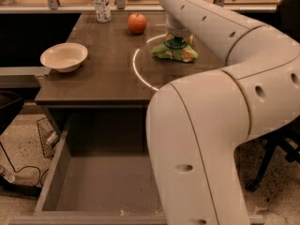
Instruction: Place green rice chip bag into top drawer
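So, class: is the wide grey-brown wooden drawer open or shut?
Open: the drawer is pulled out, its bottom showing. The gripper is at the light-green snack bag.

Overall level: dim and warm, with a brownish cast over the whole scene.
Brightest part: the big white plastic robot arm (220, 125); its rounded shell is evenly lit and shades softly toward its edges.
Glare: a thin, bright white arc (134, 64) of light lies on the dark brown wooden desk top (98, 78). A faint sheen shows at the far end by the round red apple (137, 23).
Shadows: near-black under the desk at left. The back of the open grey-brown wooden top drawer (108, 186) lies in the desk's shade and its front floor is paler.
Gripper: the gripper (176, 43), at the arm's far end, is down on the small glossy green rice chip bag (186, 55) and looks dark against the paler foil.
Bowl: the shallow cream bowl (64, 57) catches light on its rim.
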